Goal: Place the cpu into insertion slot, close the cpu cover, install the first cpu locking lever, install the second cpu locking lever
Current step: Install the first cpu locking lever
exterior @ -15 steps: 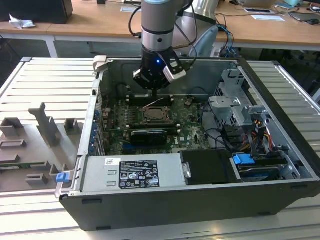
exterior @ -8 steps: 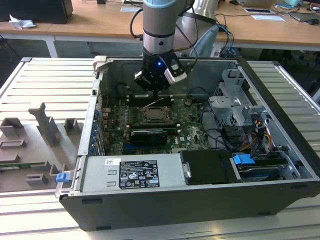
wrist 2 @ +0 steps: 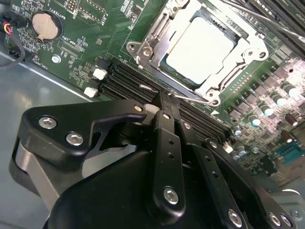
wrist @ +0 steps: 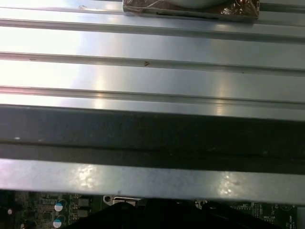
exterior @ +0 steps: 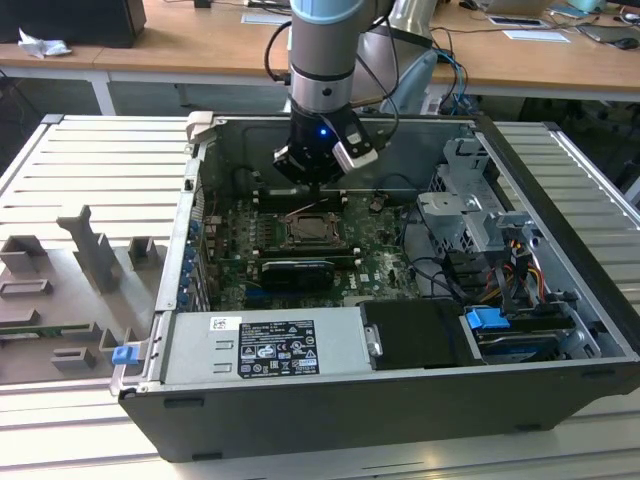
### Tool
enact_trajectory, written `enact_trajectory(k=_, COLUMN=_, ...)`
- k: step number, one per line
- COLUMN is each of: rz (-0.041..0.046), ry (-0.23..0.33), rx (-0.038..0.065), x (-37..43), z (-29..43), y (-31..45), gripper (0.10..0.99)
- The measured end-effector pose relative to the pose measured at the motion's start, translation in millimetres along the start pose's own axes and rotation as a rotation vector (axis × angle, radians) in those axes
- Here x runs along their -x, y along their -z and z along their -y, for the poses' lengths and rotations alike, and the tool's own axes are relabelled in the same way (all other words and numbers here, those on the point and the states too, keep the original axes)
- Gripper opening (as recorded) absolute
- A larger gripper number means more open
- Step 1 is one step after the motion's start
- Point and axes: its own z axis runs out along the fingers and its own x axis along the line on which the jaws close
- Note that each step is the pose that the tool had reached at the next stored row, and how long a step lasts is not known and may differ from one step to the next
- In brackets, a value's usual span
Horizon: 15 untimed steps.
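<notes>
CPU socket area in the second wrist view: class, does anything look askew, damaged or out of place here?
Nothing stands out. The cpu lies flat and square in the insertion slot, the cpu cover framing it evenly. The claw sits at a thin wire locking lever beside the socket.

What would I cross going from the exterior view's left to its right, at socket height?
Grey fixture tray → case wall → cpu under the cpu cover, gripper above → drive cage → ribbed table.
</notes>
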Motion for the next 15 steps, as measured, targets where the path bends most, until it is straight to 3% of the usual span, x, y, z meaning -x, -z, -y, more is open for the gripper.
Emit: enact_trajectory(k=15, rz=0.0, ry=0.0, rx=0.0, x=8.9, z=0.6, y=-10.3, gripper=0.106)
